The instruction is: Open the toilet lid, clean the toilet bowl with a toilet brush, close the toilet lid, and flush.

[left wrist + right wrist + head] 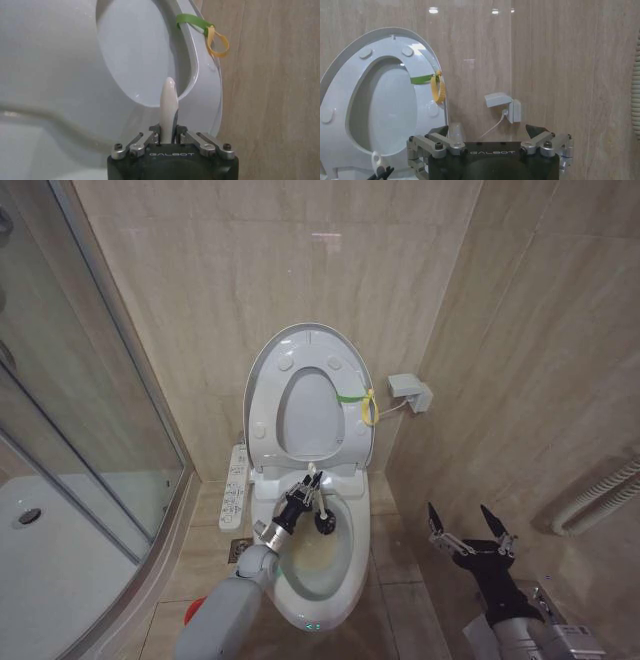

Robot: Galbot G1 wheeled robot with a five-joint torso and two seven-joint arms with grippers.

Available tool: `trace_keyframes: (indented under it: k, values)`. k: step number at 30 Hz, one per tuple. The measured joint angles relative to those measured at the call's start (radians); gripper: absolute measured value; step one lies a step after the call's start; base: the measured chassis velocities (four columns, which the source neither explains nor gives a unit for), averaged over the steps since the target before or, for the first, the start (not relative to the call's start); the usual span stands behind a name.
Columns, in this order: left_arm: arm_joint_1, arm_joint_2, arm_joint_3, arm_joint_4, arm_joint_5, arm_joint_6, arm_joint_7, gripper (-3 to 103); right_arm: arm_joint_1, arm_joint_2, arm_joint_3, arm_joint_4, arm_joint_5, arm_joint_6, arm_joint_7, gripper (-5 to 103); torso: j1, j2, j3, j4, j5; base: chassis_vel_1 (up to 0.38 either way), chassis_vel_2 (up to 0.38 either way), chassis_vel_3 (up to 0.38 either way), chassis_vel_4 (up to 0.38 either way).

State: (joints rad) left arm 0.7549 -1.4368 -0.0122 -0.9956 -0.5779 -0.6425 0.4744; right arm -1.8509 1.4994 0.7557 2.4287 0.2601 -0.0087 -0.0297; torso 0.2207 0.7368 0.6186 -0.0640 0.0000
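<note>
beige tiles, "galbot" on left tool (pixel 168 139)

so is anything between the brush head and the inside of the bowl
Nothing visible. The lid is raised against the wall, and the left end effector holds the brush with its black head already inside the open bowl.

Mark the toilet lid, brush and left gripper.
toilet lid (pixel 268 385): head view, raised underside by its left rim.
toilet brush (pixel 325 525): head view, black bristle head in the bowl.
left gripper (pixel 169 135): left wrist view, between fingertips clamping the white handle.
</note>
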Motion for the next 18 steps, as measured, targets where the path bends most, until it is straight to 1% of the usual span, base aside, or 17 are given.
trace_keyframes:
  k: [2, 3, 4, 5, 7, 10, 12, 13, 14, 16, 18]
  values:
    - [0.018, -0.021, -0.021, 0.038, 0.009, -0.016, 0.023, 19, 0.0, 0.0, 0.0, 0.0, 0.0, 0.0, 0.0, 100, 0.0, 0.0, 0.0, 0.0001, 0.0, 0.0, 0.0, 0.0, 0.0]
    - [0.018, -0.021, -0.021, 0.038, 0.009, -0.016, 0.023, 19, 0.0, 0.0, 0.0, 0.0, 0.0, 0.0, 0.0, 100, 0.0, 0.0, 0.0, 0.0001, 0.0, 0.0, 0.0, 0.0, 0.0]
    - [0.025, -0.031, -0.035, 0.063, 0.017, -0.029, 0.037, 19, 0.0, 0.0, 0.0, 0.0, 0.0, 0.0, 0.0, 100, 0.0, 0.0, 0.0, 0.0002, 0.0, 0.0, 0.0, 0.0, 0.0]
    - [0.024, -0.039, -0.049, 0.09, 0.021, -0.043, 0.049, 19, 0.0, 0.0, 0.0, 0.0, 0.0, 0.0, 0.0, 100, -0.001, 0.0, -0.001, 0.0007, 0.0014, 0.0, 0.0, 0.0, 0.0]
    - [0.021, -0.042, -0.056, 0.108, 0.022, -0.053, 0.059, 19, 0.0, 0.0, 0.0, 0.0, 0.0, 0.0, 0.0, 100, -0.001, 0.001, -0.001, 0.0011, 0.0015, 0.0, 0.0, 0.0, 0.0]
    - [0.012, -0.042, -0.056, 0.111, 0.016, -0.054, 0.06, 19, 0.0, 0.0, 0.0, 0.0, 0.0, 0.0, 0.0, 100, -0.001, 0.001, 0.0, 0.001, 0.001, 0.0, 0.0, 0.0, 0.0]
    - [-0.002, -0.044, -0.048, 0.104, 0.006, -0.05, 0.051, 19, 0.0, 0.0, 0.0, 0.0, 0.0, 0.0, 0.0, 100, 0.0, 0.0, 0.0, -0.0002, -0.0009, 0.0, 0.0, 0.0, 0.0]
    - [-0.002, -0.044, -0.048, 0.104, 0.006, -0.05, 0.051, 19, 0.0, 0.0, 0.0, 0.0, 0.0, 0.0, 0.0, 100, 0.0, 0.0, 0.0, -0.0002, -0.0009, 0.0, 0.0, 0.0, 0.0]
    - [-0.009, -0.049, -0.043, 0.1, 0.003, -0.048, 0.047, 19, 0.0, 0.0, 0.0, 0.0, 0.0, 0.0, 0.0, 100, 0.0, 0.0, 0.0, -0.0007, -0.0013, 0.0, 0.0, 0.0, 0.0]
    - [-0.017, -0.06, -0.031, 0.092, 0.002, -0.045, 0.042, 19, 0.0, 0.0, 0.0, 0.0, 0.0, 0.0, 0.0, 100, 0.0, -0.001, 0.0, -0.001, -0.0014, 0.0, 0.0, 0.0, 0.0]
    - [-0.016, -0.069, -0.021, 0.083, 0.001, -0.042, 0.037, 19, 0.0, 0.0, 0.0, 0.0, 0.0, 0.0, 0.0, 100, 0.0, -0.001, 0.0, -0.0006, -0.0002, 0.0, 0.0, 0.0, 0.0]
